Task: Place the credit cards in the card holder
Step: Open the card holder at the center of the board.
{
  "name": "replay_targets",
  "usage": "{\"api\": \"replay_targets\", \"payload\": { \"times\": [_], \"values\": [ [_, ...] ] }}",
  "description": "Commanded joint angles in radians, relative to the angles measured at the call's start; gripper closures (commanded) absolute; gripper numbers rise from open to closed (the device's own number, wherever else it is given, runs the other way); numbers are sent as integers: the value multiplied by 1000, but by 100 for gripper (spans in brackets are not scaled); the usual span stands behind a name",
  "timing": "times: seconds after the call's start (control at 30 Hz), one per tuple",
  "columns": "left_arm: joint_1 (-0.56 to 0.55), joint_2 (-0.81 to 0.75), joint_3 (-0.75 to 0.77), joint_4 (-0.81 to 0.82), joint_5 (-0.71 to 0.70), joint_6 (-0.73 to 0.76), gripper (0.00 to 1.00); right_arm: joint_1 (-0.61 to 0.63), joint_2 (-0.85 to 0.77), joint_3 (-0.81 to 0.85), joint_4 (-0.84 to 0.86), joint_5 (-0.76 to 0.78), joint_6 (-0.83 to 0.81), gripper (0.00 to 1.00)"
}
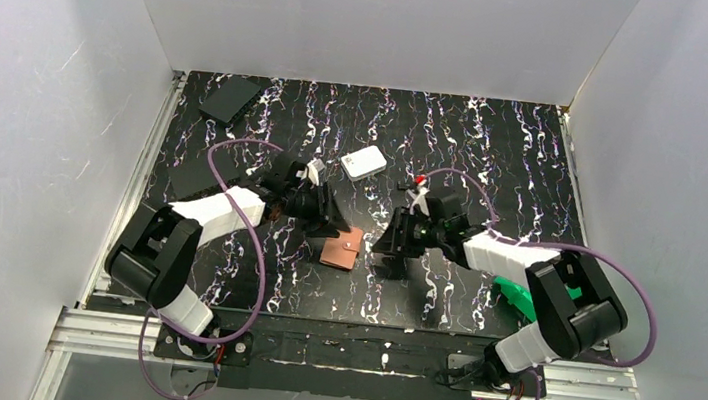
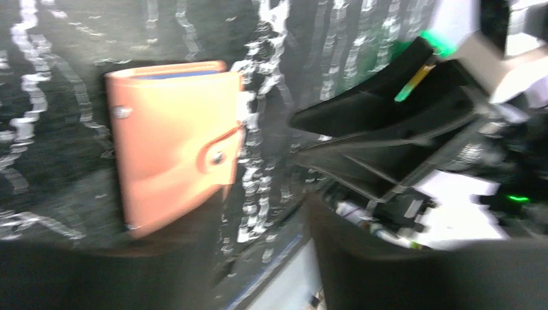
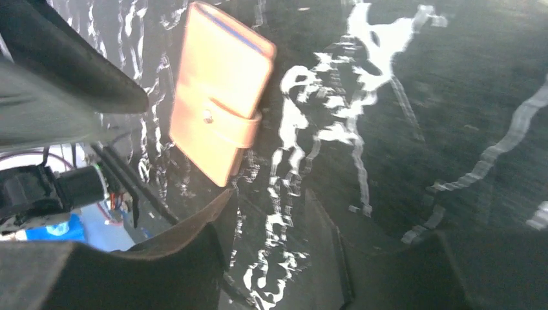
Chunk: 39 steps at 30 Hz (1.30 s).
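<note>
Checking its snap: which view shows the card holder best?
Left wrist: the card holder is large, face-on, snap tab visible, though blurred. Right wrist shows it slanted; top external, only small.

Card holder (image 1: 341, 249): orange-brown leather look, smooth, soft sheen, shiny metal snap (image 2: 218, 157).
Table (image 1: 497, 146): black marble-print top, kinda glossy.
White box (image 1: 363, 163): smooth plastic.
Green bin (image 1: 520, 297): glossy plastic.
Front rail (image 1: 104, 331): bare metal, dull silver.
Walls (image 1: 370, 21): flat matt white.
Arm shells (image 1: 223, 210): smooth white plastic.
</note>
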Motion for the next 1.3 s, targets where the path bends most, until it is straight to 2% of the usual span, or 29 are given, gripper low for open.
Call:
{"api": "replay_targets", "payload": {
  "times": [0.0,0.1,0.17,0.23,0.4,0.6,0.93,0.97,1.03,1.1,1.13,1.27],
  "values": [
    [2,-15,46,-236,-129,206,83,130,49,153,-59,99,-48,50],
    [1,18,26,-232,-166,210,92,247,66,285,-223,369,-131,50],
    [2,71,3,-218,-195,219,99,352,148,435,-400,656,-94,46],
    [2,88,-7,-202,-191,213,100,391,184,486,-460,728,-63,42],
    [2,109,-33,-173,-206,193,100,495,286,604,-555,883,-45,36],
    [2,111,-58,-172,-232,166,100,561,335,624,-608,1084,-39,39],
    [1,142,-79,-141,-218,134,100,566,393,566,-502,1087,-63,43],
    [1,143,-79,-143,-220,133,100,566,398,563,-493,1092,-68,45],
    [2,146,-80,-150,-226,131,100,565,404,556,-483,1116,-75,55],
    [2,147,-80,-165,-238,132,100,565,400,539,-467,1145,-67,73],
    [2,149,-79,-173,-245,133,100,565,390,525,-453,1154,-64,79],
    [2,150,-74,-207,-279,144,100,552,319,456,-382,1154,-36,90]
  ]
}}
